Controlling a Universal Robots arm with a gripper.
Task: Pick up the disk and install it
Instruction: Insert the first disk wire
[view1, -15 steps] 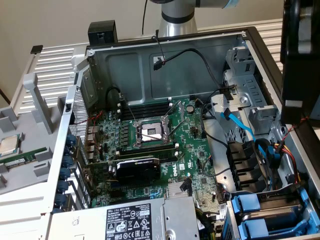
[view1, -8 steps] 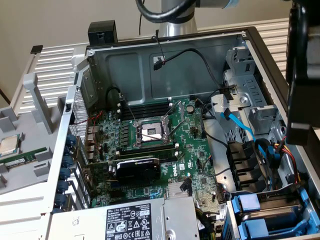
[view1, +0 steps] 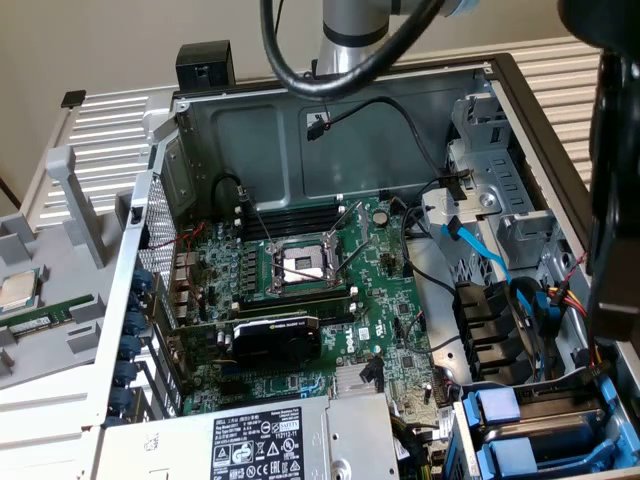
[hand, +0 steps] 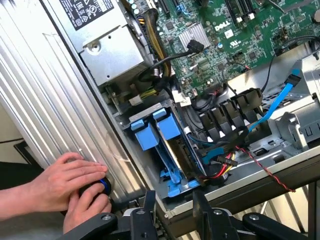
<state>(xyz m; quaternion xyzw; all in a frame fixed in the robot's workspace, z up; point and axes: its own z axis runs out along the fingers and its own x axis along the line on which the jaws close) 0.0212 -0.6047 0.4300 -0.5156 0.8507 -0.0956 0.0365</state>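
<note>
You've got the open computer case lying wide across the exterior view, and the green motherboard covers its floor, bare CPU socket right at the centre of the dial. Down at six o'clock sits the grey power supply box, black-and-white label facing up. The arm comes in at twelve o'clock, a thick black cable looped around it. The black graphics card lies between the socket and the power supply. Now look to five o'clock: that's the drive cage, and the disk is standing in it on edge, blue carrier front towards you, label face hidden, with just a thin strip of its side visible in the wrist view. A second blue carrier stands just beside it, on the side away from the board. Your gripper hangs outside the case rim, near that cage and apart from it, fingers parted a moderate way with nothing between them. A person's hands rest on the ribbed metal tabletop close to the gripper, wrapped around a dark round part with a blue ring; what it is, you can't tell. A blue cable runs at three o'clock, and the small CPU chip sits outside the case at nine.
</note>
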